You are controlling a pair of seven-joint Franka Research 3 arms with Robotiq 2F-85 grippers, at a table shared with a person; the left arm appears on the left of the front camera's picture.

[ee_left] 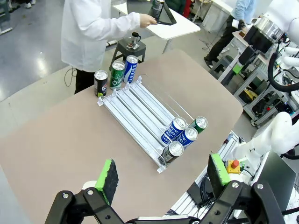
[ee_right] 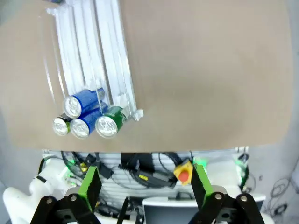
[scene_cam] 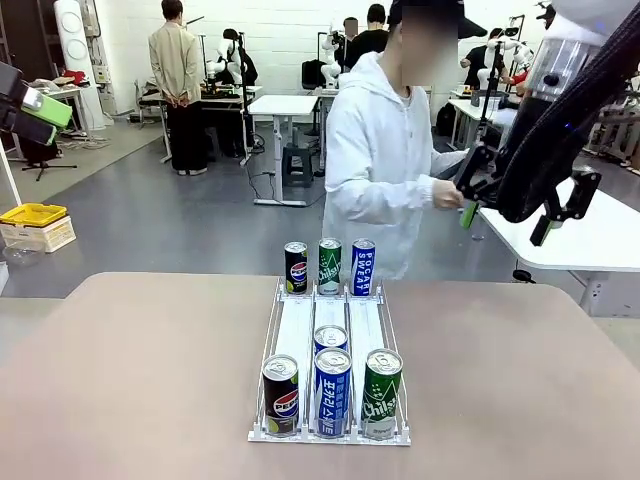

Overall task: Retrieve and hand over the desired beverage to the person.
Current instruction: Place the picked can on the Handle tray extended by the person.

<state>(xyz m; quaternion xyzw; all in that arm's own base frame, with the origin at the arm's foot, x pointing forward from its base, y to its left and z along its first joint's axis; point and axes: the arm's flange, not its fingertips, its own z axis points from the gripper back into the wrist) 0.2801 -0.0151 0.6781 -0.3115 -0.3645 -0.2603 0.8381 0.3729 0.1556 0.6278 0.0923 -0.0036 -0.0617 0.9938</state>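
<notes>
"POCARI SWEAT" on far blue can; "Chilsung" on near green can.

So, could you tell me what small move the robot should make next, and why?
Probably draw the right arm back to its waiting place at the right and watch the person in the white hooded jacket: they are turned toward a side table, indicating no can. Both the left claw and right claw hang open, high up, off to either side of the clear plastic can rack.

A lane rack is set mid-counter, with four cans held at its near end, three cans stood just beyond its far end, and the person placed behind the counter's far edge.
</notes>
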